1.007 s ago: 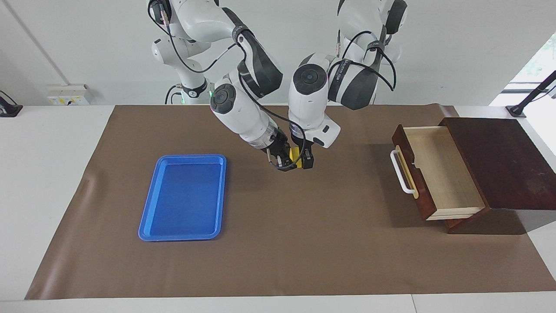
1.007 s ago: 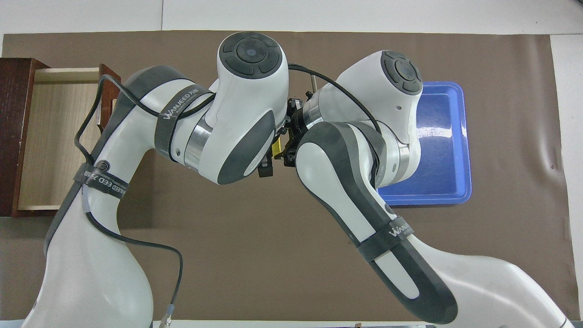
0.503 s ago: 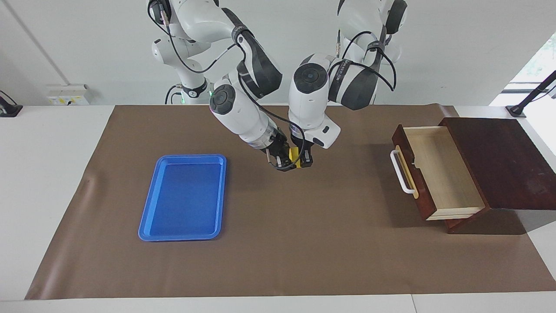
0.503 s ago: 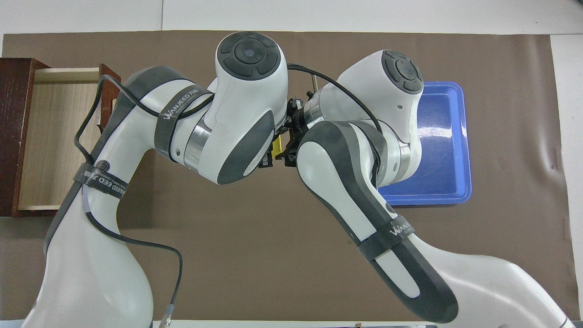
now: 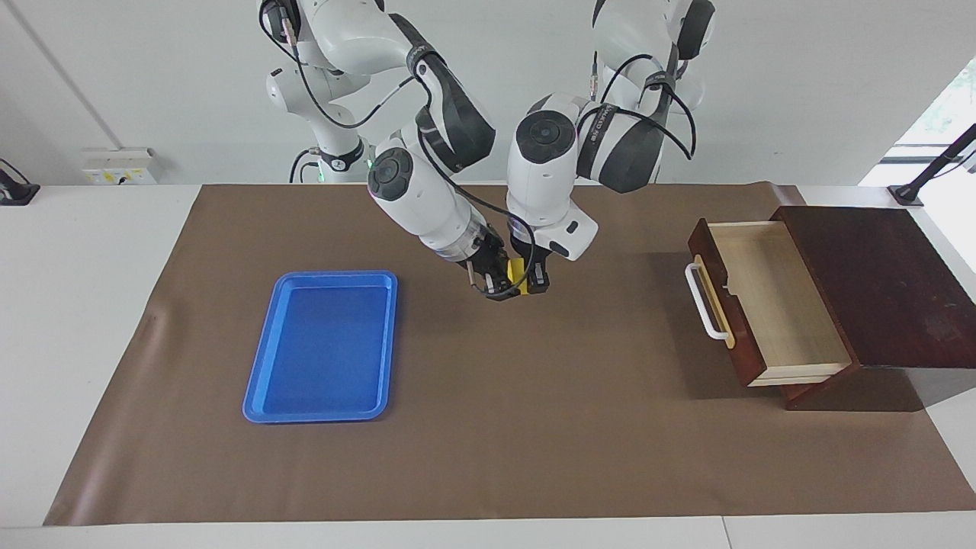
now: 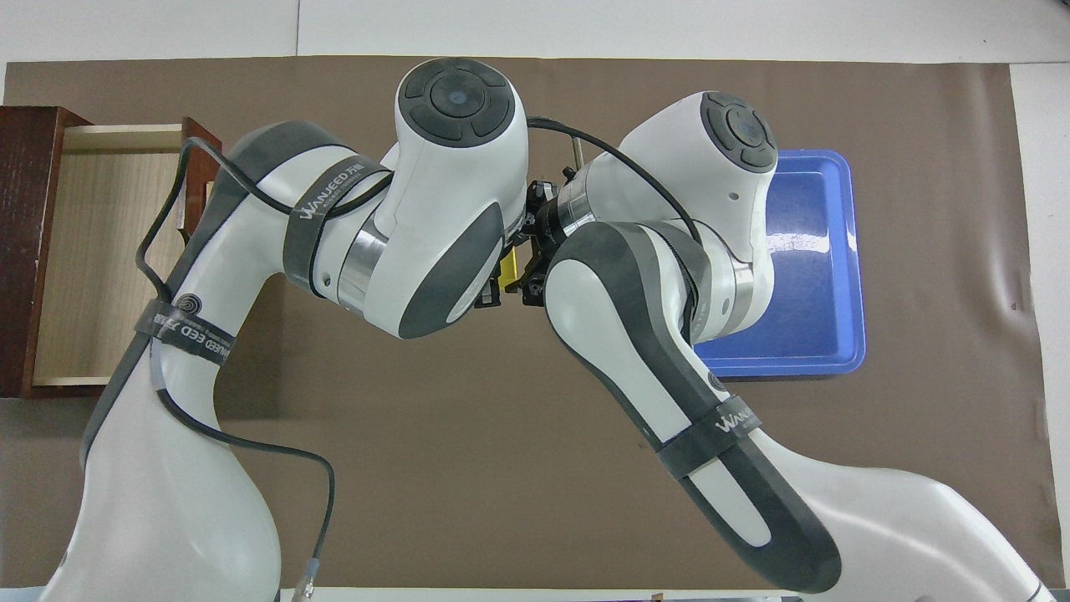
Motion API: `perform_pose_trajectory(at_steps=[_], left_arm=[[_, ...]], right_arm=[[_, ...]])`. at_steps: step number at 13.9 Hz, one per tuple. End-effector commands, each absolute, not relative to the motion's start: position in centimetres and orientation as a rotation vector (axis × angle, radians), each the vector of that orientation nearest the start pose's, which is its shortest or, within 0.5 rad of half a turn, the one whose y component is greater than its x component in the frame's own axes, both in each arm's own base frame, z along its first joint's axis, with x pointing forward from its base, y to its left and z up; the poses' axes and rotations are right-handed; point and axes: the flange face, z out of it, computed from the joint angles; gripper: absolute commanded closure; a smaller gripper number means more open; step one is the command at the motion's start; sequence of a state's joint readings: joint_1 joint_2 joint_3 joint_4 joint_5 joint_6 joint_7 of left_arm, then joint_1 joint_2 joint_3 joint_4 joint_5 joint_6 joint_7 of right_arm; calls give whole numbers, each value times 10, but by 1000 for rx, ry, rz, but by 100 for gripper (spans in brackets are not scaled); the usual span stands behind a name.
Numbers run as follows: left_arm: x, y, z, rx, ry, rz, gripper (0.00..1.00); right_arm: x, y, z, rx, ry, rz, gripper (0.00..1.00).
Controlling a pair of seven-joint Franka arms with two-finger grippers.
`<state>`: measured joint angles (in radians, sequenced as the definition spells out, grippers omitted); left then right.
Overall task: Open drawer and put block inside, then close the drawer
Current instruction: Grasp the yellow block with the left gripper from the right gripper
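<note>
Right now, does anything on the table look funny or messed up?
Nothing is spilled or broken. One odd sight: both claws, the left claw and the right claw, are shut on the same small yellow cube in mid-air over the brown mat. The dark wooden drawer stands open and empty.

Facing view: high, across the brown mat from the robots, looking back at them and down; wide enough to take in the whole mat. Overhead view: high above the robots' end, looking forward and steeply down onto the same mat, closer in. Half a turn apart. Shared: mat, blue tray, open drawer.
</note>
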<state>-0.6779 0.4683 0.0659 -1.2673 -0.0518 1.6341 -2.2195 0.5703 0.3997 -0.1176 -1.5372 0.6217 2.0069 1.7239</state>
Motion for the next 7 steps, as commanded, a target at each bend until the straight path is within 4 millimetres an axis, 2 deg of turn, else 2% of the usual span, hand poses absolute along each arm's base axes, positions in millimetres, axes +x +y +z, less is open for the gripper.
perform_pose_trajectory(at_steps=[1,2,3,4,5,6,7], left_arm=[[553,-394,488,2197,2343,-68,100],[553,-394,488,2200,2338,-67,100],[553,-396,489,2208,2318,-65,100],[554,-395,489,2202,2313,-66,100],[555,-395,490,2201,2308,-62,100],[556,-394,490,2204,2304,-61,100],[558,-390,491,2217,2289,-62,100]], right_arm=[[597,339,444,-1985,1924,600,100],[598,338,444,-1984,1924,599,100],[599,336,444,-1980,1928,600,72],[599,334,445,-1978,1932,604,33],[600,332,448,-1975,1933,604,15],[602,326,449,-1969,1937,600,9],[606,317,453,-1959,1943,596,9]])
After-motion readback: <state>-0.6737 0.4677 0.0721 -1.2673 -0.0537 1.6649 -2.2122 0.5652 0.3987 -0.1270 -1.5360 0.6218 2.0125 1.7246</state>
